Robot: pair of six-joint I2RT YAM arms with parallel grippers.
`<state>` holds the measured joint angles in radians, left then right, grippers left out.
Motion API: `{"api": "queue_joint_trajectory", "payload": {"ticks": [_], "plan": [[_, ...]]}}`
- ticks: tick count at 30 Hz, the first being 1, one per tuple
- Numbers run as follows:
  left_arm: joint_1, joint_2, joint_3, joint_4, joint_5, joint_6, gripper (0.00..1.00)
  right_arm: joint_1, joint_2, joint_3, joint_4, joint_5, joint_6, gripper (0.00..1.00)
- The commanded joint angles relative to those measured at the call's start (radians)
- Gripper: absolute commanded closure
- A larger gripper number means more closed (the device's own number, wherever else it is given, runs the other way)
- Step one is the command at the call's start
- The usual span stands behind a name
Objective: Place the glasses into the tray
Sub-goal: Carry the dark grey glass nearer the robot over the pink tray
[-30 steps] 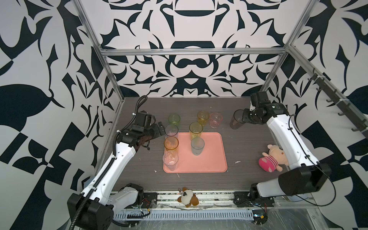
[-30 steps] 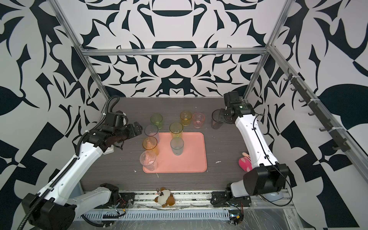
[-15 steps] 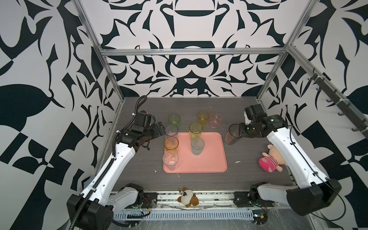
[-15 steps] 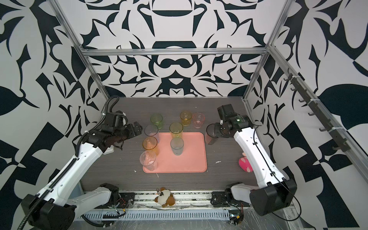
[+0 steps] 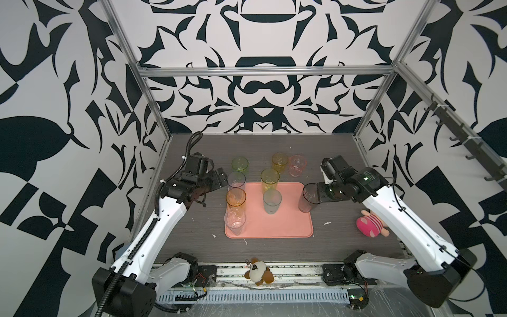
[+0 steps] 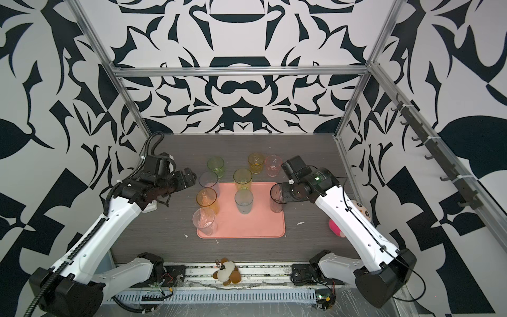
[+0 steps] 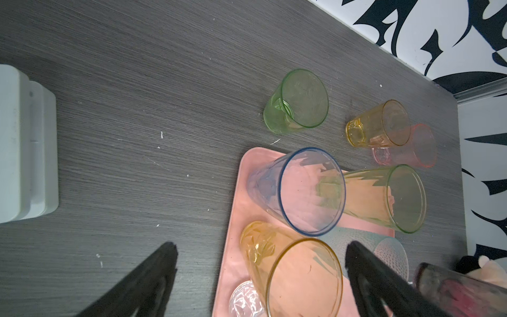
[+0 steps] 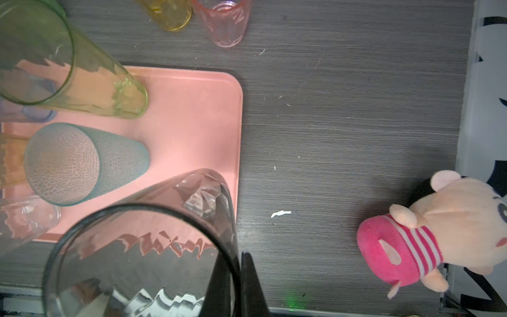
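smoky glass [image 7: 455, 289] blurred, plush pig [image 6: 336, 228] half hidden

Right pincer [image 6: 283, 193] is clamped on the smoky grey tumbler [image 6: 275, 202], upright at the salmon tray's [image 6: 260, 226] right edge. The teal tumbler [image 6: 243, 203] stands mid-tray and the tall green tumbler [image 6: 242, 179] at its far edge. The orange tumbler [image 6: 207, 201] and clear tumbler [image 6: 204, 221] line its left edge. Left pincer [image 6: 189, 178], jaws wide, hovers left of the tray beside the blue tumbler [image 6: 209, 181]. On the counter [image 6: 164, 233] beyond the tray are the short green tumbler [image 6: 216, 166], yellow tumbler [image 6: 256, 162] and pink tumbler [image 6: 273, 165].
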<state>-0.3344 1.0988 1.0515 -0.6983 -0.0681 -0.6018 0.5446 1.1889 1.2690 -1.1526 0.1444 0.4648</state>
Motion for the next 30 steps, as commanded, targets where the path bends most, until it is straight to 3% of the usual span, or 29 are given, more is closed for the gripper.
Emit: {"api": "queue_joint_trajectory", "payload": {"ticks": [1,16,30], "plan": [[-0.003,-0.009,-0.005,0.008,0.019,-0.003,0.01,0.045,-0.003,-0.008,0.034,0.021,0.076,1.00],[-0.003,-0.012,-0.021,0.017,0.013,-0.004,0.01,0.283,0.024,-0.088,0.097,0.094,0.223,1.00],[-0.003,-0.015,-0.034,0.024,0.022,-0.009,0.01,0.427,0.129,-0.102,0.208,0.096,0.275,1.00]]}}
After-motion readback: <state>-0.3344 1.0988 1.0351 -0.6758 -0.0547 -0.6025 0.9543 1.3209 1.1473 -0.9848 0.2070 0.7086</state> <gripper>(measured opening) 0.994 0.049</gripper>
